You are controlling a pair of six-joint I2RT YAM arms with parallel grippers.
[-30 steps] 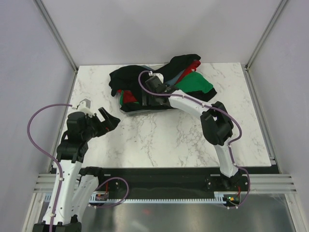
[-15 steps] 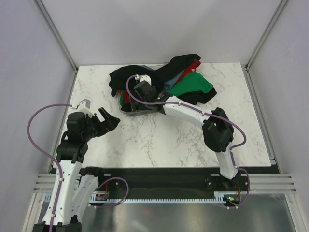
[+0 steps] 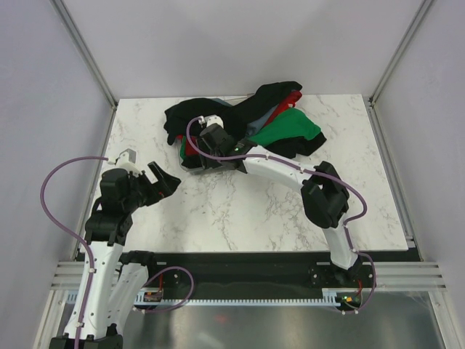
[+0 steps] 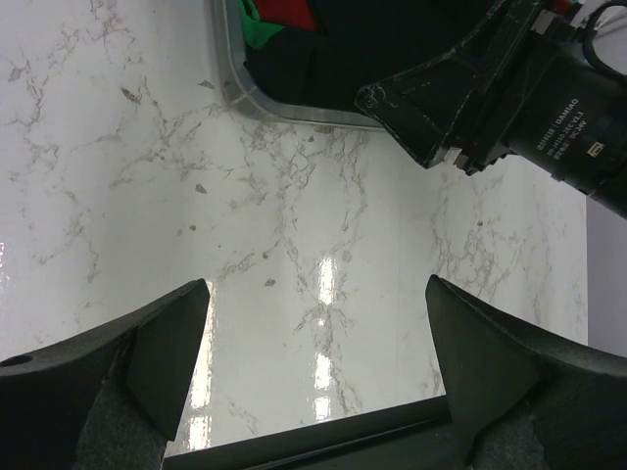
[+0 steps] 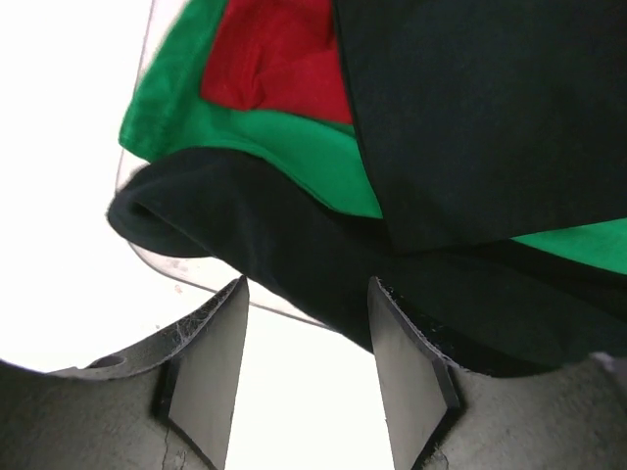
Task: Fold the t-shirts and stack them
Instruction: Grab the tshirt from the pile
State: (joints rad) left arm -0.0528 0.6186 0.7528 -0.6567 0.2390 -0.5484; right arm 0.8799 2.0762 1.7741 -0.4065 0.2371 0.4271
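Observation:
A pile of t-shirts [image 3: 251, 120] lies at the back middle of the table: black [image 3: 190, 115], bright green [image 3: 292, 127], red [image 3: 193, 145] and grey-blue [image 3: 263, 120]. My right gripper [image 3: 197, 155] is open over the pile's near-left part. In the right wrist view its jaws [image 5: 309, 362] stand apart just short of a black shirt [image 5: 294, 245] that hangs over a clear tray rim [image 5: 191, 279], with green [image 5: 294, 147] and red [image 5: 274, 54] cloth behind. Nothing is between the jaws. My left gripper [image 3: 166, 177] is open and empty over bare marble [image 4: 313, 333], left of the pile.
The shirts' left part sits in a shallow clear tray [image 4: 227, 90], whose near rim also shows in the top view [image 3: 214, 166]. The right arm's wrist [image 4: 509, 88] reaches across the left wrist view. Frame posts stand at the table's back corners.
My right gripper has moved left across the pile to its near-left edge. The left arm has not moved.

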